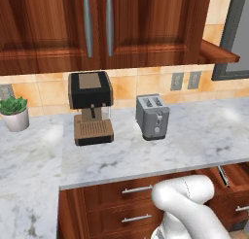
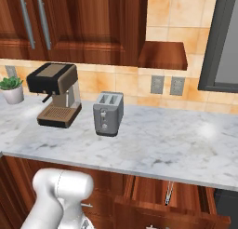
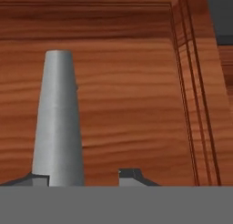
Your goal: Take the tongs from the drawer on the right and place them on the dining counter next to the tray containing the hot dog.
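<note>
1. Left base view: the toaster (image 1: 152, 117) is standing on the marbled kitchen counter (image 1: 204, 136) and serves here as the landmark. Left of it the coffee machine (image 1: 90, 108) is standing, and farther left a potted plant (image 1: 14, 113) is sitting near the wall. Above and left of the toaster, upper cabinet doors (image 1: 97, 24) are hanging with vertical handles. Below and right of the toaster, the drawer (image 1: 228, 177) is standing pulled out, and the tongs (image 1: 223, 175) are lying inside it as a thin silver strip. The white arm (image 1: 189, 209) is rising below the toaster.

2. Right base view: the drawer (image 2: 172, 200) is again lying open below and right of the toaster (image 2: 108, 114), under the counter edge, with the tongs (image 2: 169, 193) resting lengthwise in it. Wall outlets (image 2: 167, 85) are sitting above and right of the toaster.

3. Hand view: the gripper (image 3: 84, 178) is facing a reddish-brown wood panel (image 3: 127, 95) at close range. The drawer's silver bar handle (image 3: 58, 123) is standing between the two dark fingertips (image 3: 132, 175), which are parted with a gap on the handle's right side; whether the left tip is touching it, one cannot tell.
</note>
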